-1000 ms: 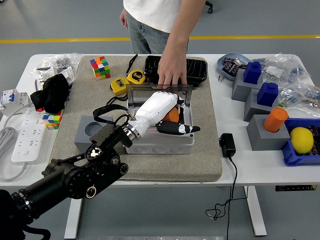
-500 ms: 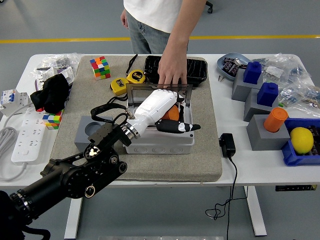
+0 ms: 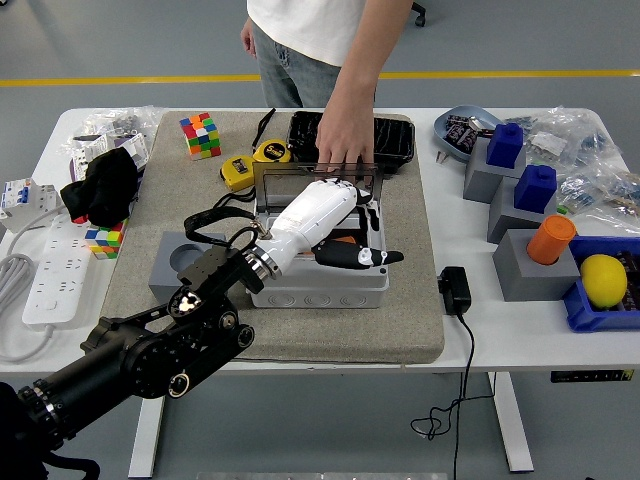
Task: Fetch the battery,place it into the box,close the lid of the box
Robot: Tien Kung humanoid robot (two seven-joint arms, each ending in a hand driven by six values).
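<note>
A grey box (image 3: 320, 290) sits mid-mat with its clear lid (image 3: 275, 185) standing up at the back. A person's hand (image 3: 345, 145) rests on the lid's top edge. My left hand (image 3: 368, 228), white with black fingertips, reaches over the box's open top with the fingers stretched up toward the lid and the thumb lying across the front rim. It holds nothing. A sliver of the orange battery (image 3: 347, 238) shows inside the box under the palm; the rest is hidden.
Behind the box are a black tray (image 3: 395, 140) and two yellow tape measures (image 3: 270, 152). A grey holder block (image 3: 185, 262) stands left of the box, a black adapter (image 3: 455, 290) right of the mat. Grey blocks and a lemon (image 3: 603, 280) crowd the right side.
My left hand's fingers have lifted toward the lid. The orange battery, earlier plain beneath the palm, now shows only as a low sliver in the box. The person's hand stays on the lid.
</note>
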